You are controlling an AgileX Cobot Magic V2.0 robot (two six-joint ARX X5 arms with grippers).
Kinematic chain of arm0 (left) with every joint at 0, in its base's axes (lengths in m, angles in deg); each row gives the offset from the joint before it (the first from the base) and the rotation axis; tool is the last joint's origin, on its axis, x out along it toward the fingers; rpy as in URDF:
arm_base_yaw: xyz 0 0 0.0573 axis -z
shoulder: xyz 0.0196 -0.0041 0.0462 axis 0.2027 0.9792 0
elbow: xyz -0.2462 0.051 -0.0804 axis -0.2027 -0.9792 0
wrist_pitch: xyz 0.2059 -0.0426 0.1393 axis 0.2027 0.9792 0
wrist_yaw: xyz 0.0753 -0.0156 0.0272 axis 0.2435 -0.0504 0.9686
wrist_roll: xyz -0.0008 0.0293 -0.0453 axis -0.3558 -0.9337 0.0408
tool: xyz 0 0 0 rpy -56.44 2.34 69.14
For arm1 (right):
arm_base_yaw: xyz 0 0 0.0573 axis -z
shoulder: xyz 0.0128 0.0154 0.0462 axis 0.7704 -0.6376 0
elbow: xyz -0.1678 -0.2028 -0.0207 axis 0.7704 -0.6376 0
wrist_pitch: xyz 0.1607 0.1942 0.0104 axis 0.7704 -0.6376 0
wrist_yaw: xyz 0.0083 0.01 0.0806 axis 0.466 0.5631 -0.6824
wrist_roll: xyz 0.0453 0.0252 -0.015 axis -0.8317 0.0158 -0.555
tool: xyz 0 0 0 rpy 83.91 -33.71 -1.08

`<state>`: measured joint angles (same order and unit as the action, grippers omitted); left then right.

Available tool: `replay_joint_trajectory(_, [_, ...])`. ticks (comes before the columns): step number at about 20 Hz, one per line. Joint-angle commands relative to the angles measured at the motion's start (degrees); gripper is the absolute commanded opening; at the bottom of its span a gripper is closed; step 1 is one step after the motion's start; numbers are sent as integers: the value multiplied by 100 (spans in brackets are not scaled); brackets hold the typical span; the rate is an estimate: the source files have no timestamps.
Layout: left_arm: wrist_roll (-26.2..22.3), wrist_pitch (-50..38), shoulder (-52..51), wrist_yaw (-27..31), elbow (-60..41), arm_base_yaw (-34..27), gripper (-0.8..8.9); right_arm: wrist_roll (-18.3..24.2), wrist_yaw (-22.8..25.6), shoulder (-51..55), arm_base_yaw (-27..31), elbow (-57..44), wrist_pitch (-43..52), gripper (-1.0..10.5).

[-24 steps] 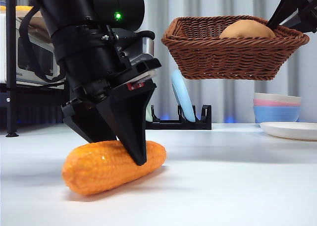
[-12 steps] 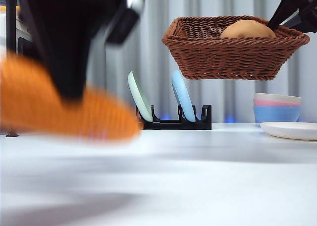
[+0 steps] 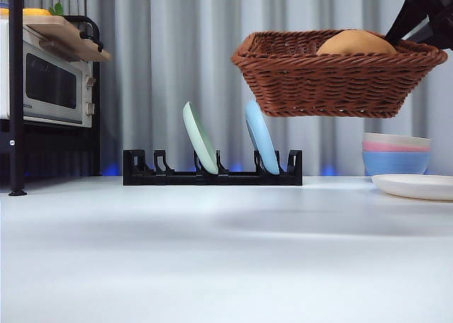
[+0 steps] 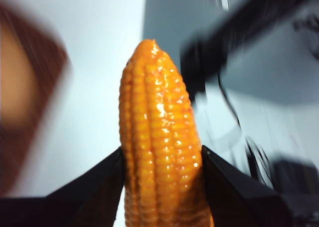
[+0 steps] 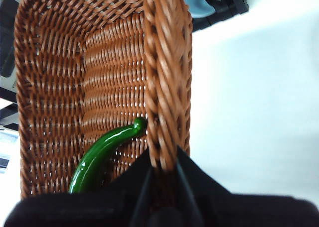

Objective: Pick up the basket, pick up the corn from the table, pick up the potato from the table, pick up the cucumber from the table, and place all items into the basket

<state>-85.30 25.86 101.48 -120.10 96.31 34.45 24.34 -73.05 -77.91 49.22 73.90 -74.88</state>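
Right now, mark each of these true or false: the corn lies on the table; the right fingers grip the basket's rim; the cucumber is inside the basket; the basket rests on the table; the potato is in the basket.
1. The corn lies on the table. False: the left gripper holds it between its fingers, off the table.
2. The right gripper grips the basket's rim. True: its fingers clamp the braided rim of the basket.
3. The cucumber is inside the basket. True.
4. The basket rests on the table. False: the front view shows it held up in the air.
5. The potato is in the basket. True: its top shows above the rim.
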Motion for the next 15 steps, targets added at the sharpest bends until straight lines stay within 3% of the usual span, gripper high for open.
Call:
replay_joint_trajectory(1, [693,-1126,11,420,192,0,-9,-46,-61,37,-70,59,-11,-16])
replay_joint_trajectory(4, [1329,-2229,20,1731,201,0,-9,94,-39,37,-223,59,-144,-16])
replay_joint_trajectory(7, [1469,-2752,131,3501,201,7,-9,168,-39,35,-402,59,-319,-16])
replay_joint_trajectory(9, [1456,-2885,254,4260,201,9,-9,186,-28,35,-564,57,-372,-16])
replay_joint_trajectory(12, [1443,-2874,516,4704,201,-33,-9,186,-24,35,-835,57,-374,-16])
replay_joint_trajectory(15, [1443,-2691,811,4699,201,-177,-9,184,-20,35,-1078,57,-374,-16])
